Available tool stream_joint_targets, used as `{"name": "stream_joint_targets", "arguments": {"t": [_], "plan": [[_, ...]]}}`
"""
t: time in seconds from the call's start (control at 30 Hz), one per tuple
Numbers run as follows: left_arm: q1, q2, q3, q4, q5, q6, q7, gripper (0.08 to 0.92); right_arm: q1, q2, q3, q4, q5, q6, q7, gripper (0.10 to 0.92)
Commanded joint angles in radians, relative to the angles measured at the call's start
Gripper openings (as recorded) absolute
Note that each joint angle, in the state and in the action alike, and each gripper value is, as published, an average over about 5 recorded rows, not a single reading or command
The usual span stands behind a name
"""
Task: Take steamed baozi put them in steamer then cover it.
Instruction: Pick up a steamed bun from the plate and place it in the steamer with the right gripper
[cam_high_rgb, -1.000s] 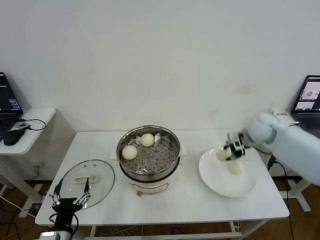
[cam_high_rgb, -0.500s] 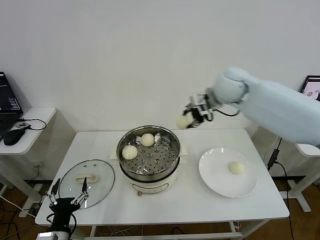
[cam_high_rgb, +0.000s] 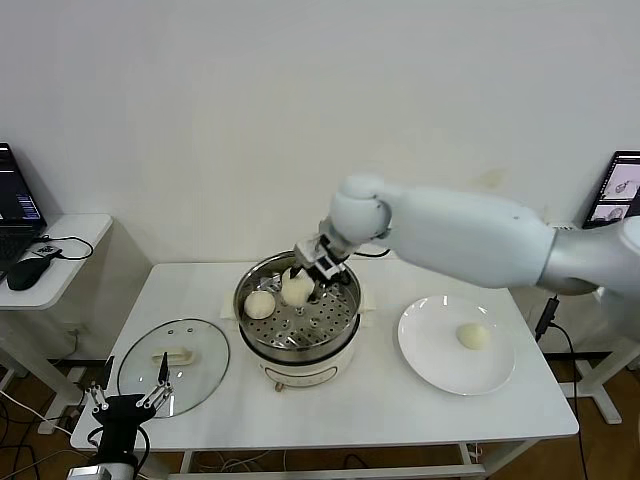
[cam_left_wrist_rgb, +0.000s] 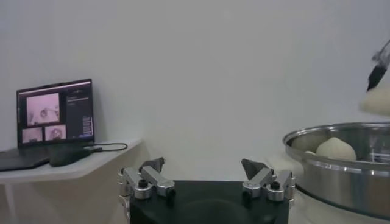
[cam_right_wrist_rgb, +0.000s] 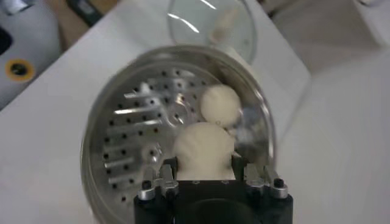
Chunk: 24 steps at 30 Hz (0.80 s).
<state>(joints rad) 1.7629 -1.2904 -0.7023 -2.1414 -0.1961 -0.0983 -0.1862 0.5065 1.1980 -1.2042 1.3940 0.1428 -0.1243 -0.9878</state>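
Observation:
The steamer stands mid-table with its perforated tray showing. My right gripper is shut on a baozi and holds it just over the tray near the pot's back rim. In the right wrist view the gripper holds that baozi above the tray. Another baozi lies on the tray's left side, and it shows in the right wrist view. One baozi lies on the white plate. The glass cover lies flat at the table's left. My left gripper is open and idle below it.
The left wrist view shows the open left gripper, the steamer's rim with a baozi inside, and a side table with a laptop. Laptops stand on side tables left and right.
My right gripper lifted a baozi off the plate, carried it left over the table and lowered it over the steamer's tray. The left gripper barely moved.

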Motion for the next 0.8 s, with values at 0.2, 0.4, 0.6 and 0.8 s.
{"name": "stream_joint_targets", "arguments": {"t": [0.2, 0.4, 0.6, 0.8], "plan": [[0.002, -0.013, 0.003, 0.003, 0.003, -0.004, -0.002, 0.823, -0.062, 0.105, -0.056, -0.069, -0.195, 0.217, 0.005, 0.585], [0.005, -0.016, 0.003, 0.004, 0.003, -0.011, -0.003, 0.823, -0.066, 0.124, -0.057, -0.097, -0.262, 0.262, 0.000, 0.593], [0.008, -0.018, 0.004, 0.010, 0.003, -0.021, -0.005, 0.823, -0.063, 0.121, -0.064, -0.087, -0.265, 0.272, -0.009, 0.601], [0.007, -0.022, 0.008, 0.008, 0.005, -0.021, -0.005, 0.823, -0.060, 0.107, -0.063, -0.072, -0.257, 0.278, -0.007, 0.674]]}}
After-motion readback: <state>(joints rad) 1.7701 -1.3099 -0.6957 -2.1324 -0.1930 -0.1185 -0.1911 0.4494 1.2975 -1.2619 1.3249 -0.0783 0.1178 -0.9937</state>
